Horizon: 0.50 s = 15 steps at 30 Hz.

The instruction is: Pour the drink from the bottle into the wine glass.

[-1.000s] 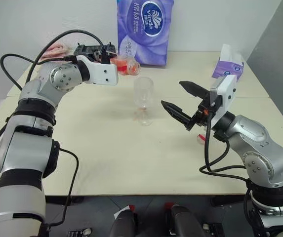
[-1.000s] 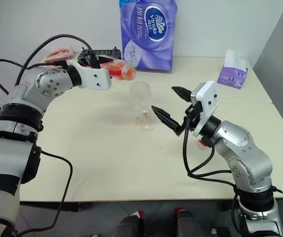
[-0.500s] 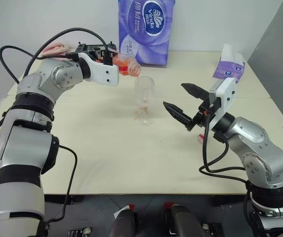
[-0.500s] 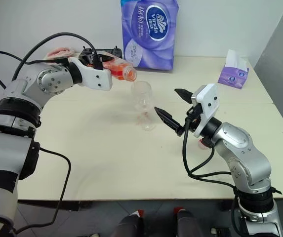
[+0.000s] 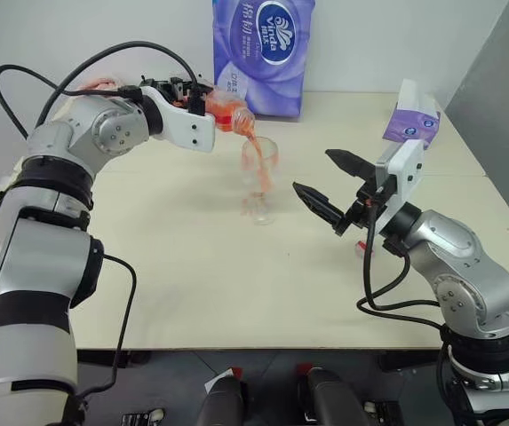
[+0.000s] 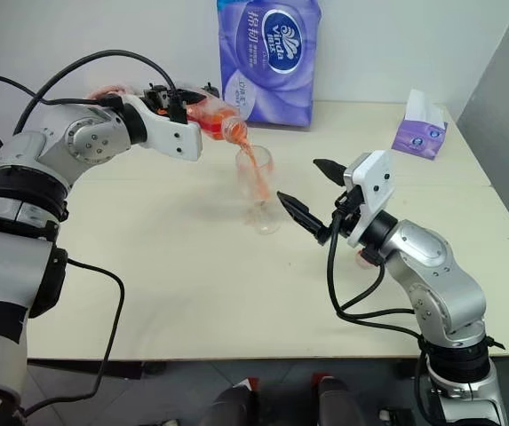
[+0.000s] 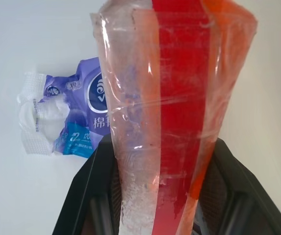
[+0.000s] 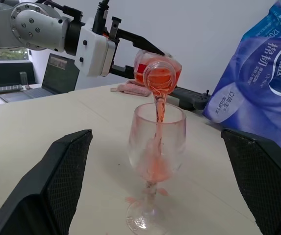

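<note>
My left gripper is shut on the bottle, which lies tilted with its open mouth over the rim of the wine glass. A stream of the orange-red drink falls from the mouth into the bowl, where a little liquid gathers. The glass stands upright on the cream table. In the left wrist view the bottle with its red label strip sits between my black fingers. My right gripper hangs open just to the right of the glass, holding nothing.
A purple tissue pack stands at the back behind the glass. A small purple tissue box sits at the back right. Drops of drink lie by the glass foot. A small red-and-white thing lies under my right arm. A dark power strip lies behind my left gripper.
My left wrist has rolled and tipped the bottle further over the glass. The drink now streams into the bowl. My right arm has stayed in place.
</note>
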{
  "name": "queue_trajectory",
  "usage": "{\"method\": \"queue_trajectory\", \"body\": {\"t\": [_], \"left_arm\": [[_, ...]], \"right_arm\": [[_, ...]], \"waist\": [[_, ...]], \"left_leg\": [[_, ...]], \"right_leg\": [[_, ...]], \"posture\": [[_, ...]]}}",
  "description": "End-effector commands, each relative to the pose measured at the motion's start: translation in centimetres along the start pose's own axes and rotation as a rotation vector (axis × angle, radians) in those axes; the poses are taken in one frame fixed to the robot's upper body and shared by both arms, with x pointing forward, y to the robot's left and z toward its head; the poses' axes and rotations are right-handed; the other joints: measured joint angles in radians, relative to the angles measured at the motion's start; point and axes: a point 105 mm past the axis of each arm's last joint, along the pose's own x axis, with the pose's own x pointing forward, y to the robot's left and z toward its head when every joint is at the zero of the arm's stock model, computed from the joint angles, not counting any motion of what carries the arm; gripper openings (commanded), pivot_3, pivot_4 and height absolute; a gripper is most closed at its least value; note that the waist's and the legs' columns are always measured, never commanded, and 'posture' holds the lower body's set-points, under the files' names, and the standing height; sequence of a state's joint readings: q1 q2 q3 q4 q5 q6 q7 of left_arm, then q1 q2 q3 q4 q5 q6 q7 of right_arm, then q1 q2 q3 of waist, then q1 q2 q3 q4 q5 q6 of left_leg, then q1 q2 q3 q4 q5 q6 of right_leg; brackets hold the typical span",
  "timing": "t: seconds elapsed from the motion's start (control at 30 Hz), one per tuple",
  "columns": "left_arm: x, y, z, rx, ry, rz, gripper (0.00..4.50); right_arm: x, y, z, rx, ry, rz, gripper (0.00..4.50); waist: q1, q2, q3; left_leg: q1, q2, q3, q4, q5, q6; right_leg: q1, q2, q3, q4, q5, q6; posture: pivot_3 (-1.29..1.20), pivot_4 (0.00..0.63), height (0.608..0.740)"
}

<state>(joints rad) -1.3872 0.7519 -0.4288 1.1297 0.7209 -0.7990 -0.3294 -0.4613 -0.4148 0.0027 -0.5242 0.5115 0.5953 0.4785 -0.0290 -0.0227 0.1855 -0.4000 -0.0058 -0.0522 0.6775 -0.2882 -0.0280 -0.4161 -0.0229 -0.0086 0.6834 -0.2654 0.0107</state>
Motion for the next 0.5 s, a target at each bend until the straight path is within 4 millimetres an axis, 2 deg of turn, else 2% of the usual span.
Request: {"method": "queue_trajectory", "body": {"t": [0.03, 0.5], "left_arm": [[-0.76, 2.78, -0.39, 0.04, 0.011, 0.079, 1.68], [-1.0, 3.08, -0.55, 0.058, 0.016, 0.081, 1.68]], "right_arm": [[-0.09, 0.14, 1.02, -0.024, -0.043, 0.002, 4.5], [-0.12, 0.31, 1.03, -0.019, -0.042, 0.017, 4.5]], "waist": [[0.0, 0.0, 0.0], [0.0, 0.0, 0.0]], "left_leg": [[0.0, 0.0, 0.0, 0.0, 0.0, 0.0], [0.0, 0.0, 0.0, 0.0, 0.0, 0.0]], "right_leg": [[0.0, 0.0, 0.0, 0.0, 0.0, 0.0], [0.0, 0.0, 0.0, 0.001, 0.0, 0.0]], "posture": [[0.0, 0.15, 0.74], [0.0, 0.15, 0.74]]}}
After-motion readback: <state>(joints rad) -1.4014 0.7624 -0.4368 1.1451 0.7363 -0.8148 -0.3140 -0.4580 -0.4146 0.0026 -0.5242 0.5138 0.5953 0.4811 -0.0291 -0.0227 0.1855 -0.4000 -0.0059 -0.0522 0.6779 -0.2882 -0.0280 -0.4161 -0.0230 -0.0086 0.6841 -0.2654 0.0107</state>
